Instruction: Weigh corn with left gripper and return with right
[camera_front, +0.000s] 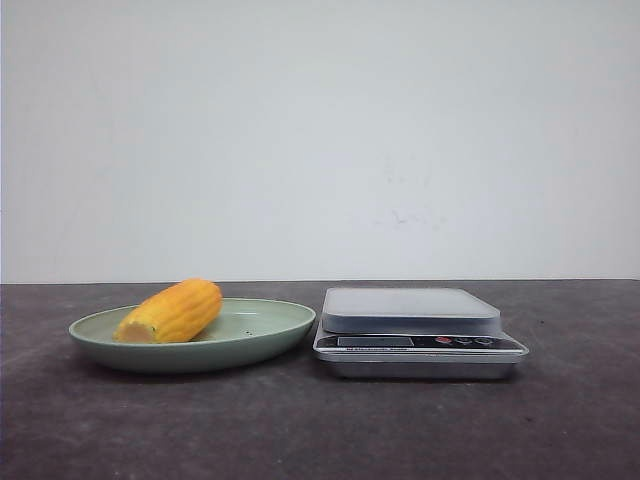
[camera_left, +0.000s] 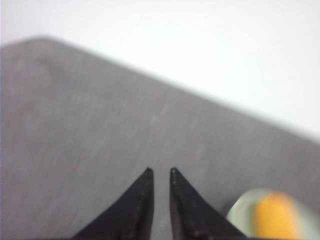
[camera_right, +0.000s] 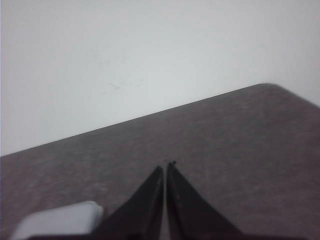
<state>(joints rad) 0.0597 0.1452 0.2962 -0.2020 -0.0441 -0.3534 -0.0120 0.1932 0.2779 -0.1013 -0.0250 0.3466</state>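
The corn (camera_front: 172, 311), a stubby yellow-orange cob with its paler cut end towards the front left, lies on a pale green plate (camera_front: 262, 335) at the table's left. It shows blurred in the left wrist view (camera_left: 274, 215), on the plate (camera_left: 242, 211), off to one side of my left gripper (camera_left: 160, 171). That gripper is a little open, empty, and above bare table. My right gripper (camera_right: 166, 165) is shut and empty over bare table. A corner of the scale (camera_right: 60, 218) lies beside it. Neither gripper shows in the front view.
A silver kitchen scale (camera_front: 412, 310) with a grey platform and a front button panel stands right of the plate, close to it. The table top is dark grey, with a white wall behind.
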